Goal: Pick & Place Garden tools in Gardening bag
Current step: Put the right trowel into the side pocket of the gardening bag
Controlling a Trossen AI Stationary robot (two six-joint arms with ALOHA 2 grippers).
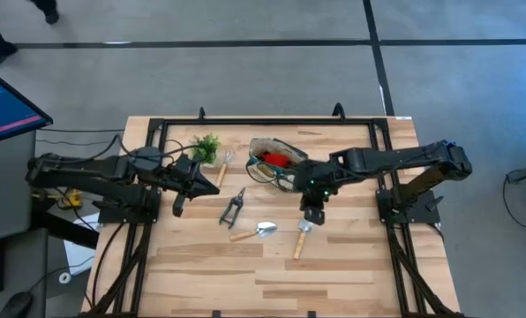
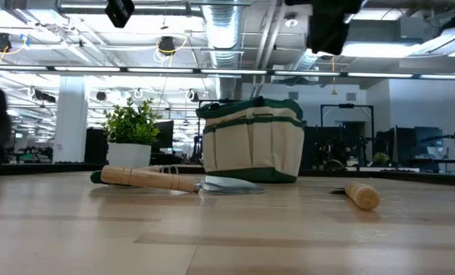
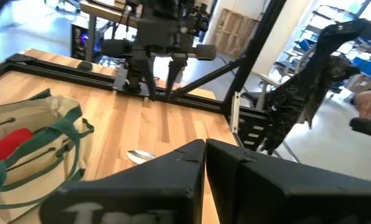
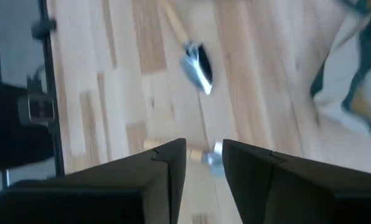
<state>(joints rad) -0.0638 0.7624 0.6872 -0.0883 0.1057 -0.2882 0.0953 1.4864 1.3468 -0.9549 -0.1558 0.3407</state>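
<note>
A wooden table (image 1: 351, 274) is seen from above, with a dark arm at each side. The bag (image 1: 267, 152), cream with green trim, stands near the table's far edge, roughly central; a red piece (image 1: 276, 160) is seen inside its open top. A small potted plant (image 1: 206, 147) stands left of the bag, with a wooden-handled tool (image 1: 222, 170) lying just beside it.

Nearer the middle of the table, dark shears (image 1: 234, 208) are laid out, and in front of them a trowel (image 1: 254, 232) with a wooden handle and shiny blade. To the right of the trowel a second wooden-handled tool (image 1: 302, 238) lies at a slant.

The right gripper (image 1: 311, 215) is held above the table just in front of the bag, over the metal end of that second tool. In the right wrist view its fingers (image 4: 167, 171) are seen partly spread with a gap between them, and nothing is gripped; the tool (image 4: 201, 155) shows on the table beyond that gap, with the trowel (image 4: 195, 62) farther off.

The left gripper (image 1: 178, 208) is held over the table's left part, near the plant and left of the shears. Its fingers (image 3: 173, 171) are pressed together in the left wrist view, with nothing held between them; the bag (image 3: 33, 155) and red piece (image 3: 8, 144) show beyond.

From table height, the trowel (image 2: 174, 182) lies in front of the bag (image 2: 250, 141), the plant (image 2: 130, 134) to its left
</note>
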